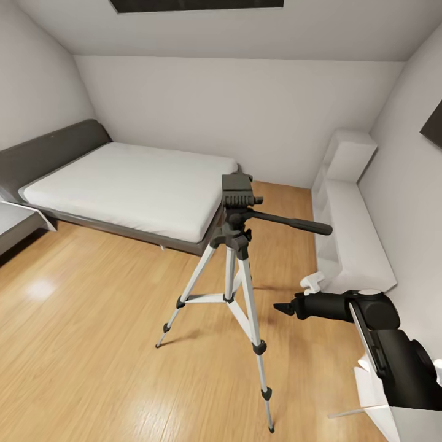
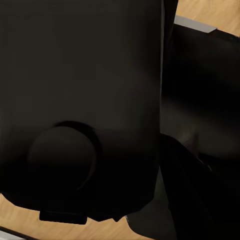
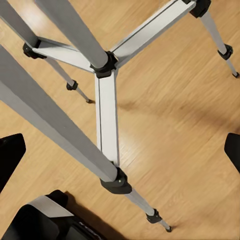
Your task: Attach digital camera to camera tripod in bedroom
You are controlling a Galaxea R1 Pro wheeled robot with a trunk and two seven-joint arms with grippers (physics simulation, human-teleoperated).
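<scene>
camera tripod [image 1: 236,258]: light, tippy, empty head | right gripper [image 1: 283,308]: spread wide, empty | left gripper: cannot tell, view dark

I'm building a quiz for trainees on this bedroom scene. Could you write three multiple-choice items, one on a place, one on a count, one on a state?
1. Where does the camera tripod stand?
A. on the bed
B. on the wood floor near the bed's corner
C. on the white shelf

2. How many legs hold it up?
A. two
B. three
C. four

3. What sits on the tripod head?
A. nothing
B. a camera
C. a lamp

Answers: 1 B, its feet rest on the wood floor beside the bed. 2 B, three silver legs spread out. 3 A, the head's top is bare.
</scene>
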